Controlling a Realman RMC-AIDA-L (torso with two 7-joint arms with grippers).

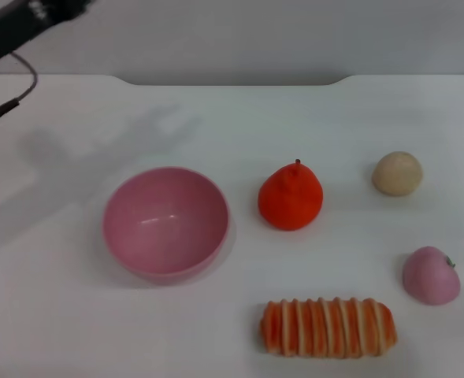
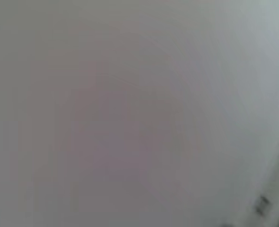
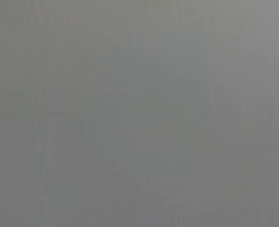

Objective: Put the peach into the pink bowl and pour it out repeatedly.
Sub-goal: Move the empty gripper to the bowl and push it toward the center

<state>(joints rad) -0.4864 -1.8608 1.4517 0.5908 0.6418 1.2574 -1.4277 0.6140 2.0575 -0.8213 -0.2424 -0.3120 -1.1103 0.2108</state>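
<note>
The pink bowl (image 1: 166, 222) stands upright and empty on the white table, left of centre in the head view. The peach (image 1: 430, 275), small and pale pink with a tiny dark stem, lies on the table at the right edge, far from the bowl. Part of my left arm (image 1: 23, 27) shows at the top left corner, high above the table; its gripper is out of view. My right arm and gripper are out of view. The right wrist view shows only a plain grey surface; the left also shows a pale strip with dark marks at the lower right.
An orange-red fruit with a stem (image 1: 291, 197) sits right of the bowl. A beige ball (image 1: 397, 173) lies at the right. A striped orange-and-cream bread roll (image 1: 328, 327) lies near the front edge. The table's back edge (image 1: 232, 77) runs across the top.
</note>
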